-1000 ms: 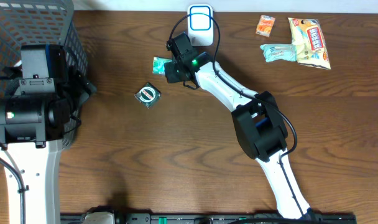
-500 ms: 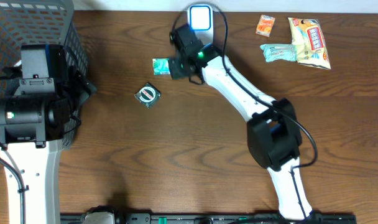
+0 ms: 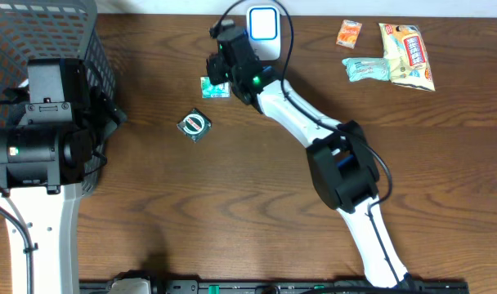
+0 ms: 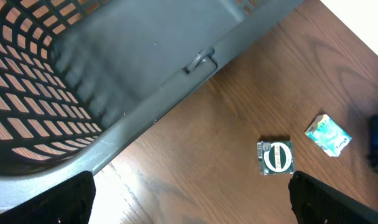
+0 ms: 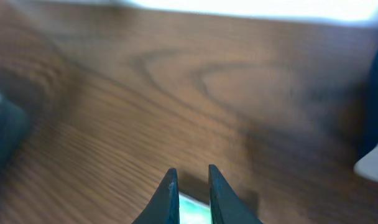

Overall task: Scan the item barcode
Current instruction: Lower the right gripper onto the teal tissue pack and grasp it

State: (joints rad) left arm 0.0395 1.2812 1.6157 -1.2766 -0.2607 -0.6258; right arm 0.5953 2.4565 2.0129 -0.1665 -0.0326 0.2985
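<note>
A small teal packet (image 3: 212,87) lies flat on the table, just left of the white and blue scanner (image 3: 263,28). My right gripper (image 3: 219,79) reaches over it from the right. In the right wrist view the packet (image 5: 193,209) shows between the two narrow fingers, and the gripper (image 5: 190,177) is shut above it. A square packet with a round green label (image 3: 194,124) lies on the wood below and to the left. My left gripper (image 4: 192,199) hangs wide open beside the basket, holding nothing. From there I see the teal packet (image 4: 327,134) and the green-label packet (image 4: 275,155).
A grey mesh basket (image 3: 44,33) fills the far left corner, its rim (image 4: 152,115) close to my left gripper. Snack packets (image 3: 405,55) and a small orange packet (image 3: 349,33) lie at the back right.
My right wrist has swung up and to the left, closer to the scanner's left side. The teal packet has shifted only slightly. The left arm is still.
</note>
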